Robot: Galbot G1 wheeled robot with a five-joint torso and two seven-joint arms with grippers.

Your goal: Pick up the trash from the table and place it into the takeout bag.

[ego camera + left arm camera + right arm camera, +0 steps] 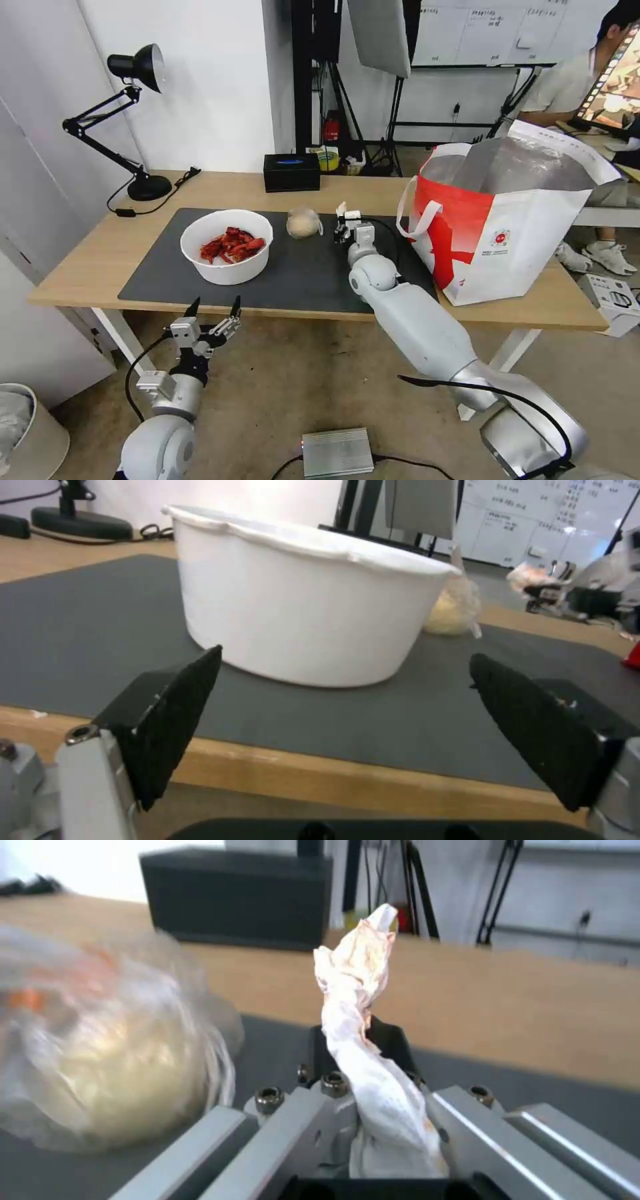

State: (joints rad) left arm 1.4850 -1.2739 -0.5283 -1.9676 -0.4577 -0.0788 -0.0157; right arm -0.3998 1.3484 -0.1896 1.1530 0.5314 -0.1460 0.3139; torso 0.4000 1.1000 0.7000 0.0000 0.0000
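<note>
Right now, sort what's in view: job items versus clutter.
Job: bowl of red shells, wrapped lump, tissue in the right end effector, bag, table.
Clutter: black box, desk lamp.

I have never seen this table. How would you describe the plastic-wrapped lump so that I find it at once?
Start at the large dark grey mat on the wooden table. Along its far edge, between the white bowl of red shells and the right gripper holding a tissue, sits the plastic-wrapped lump. It alone is round, beige and wrapped in clear film.
</note>
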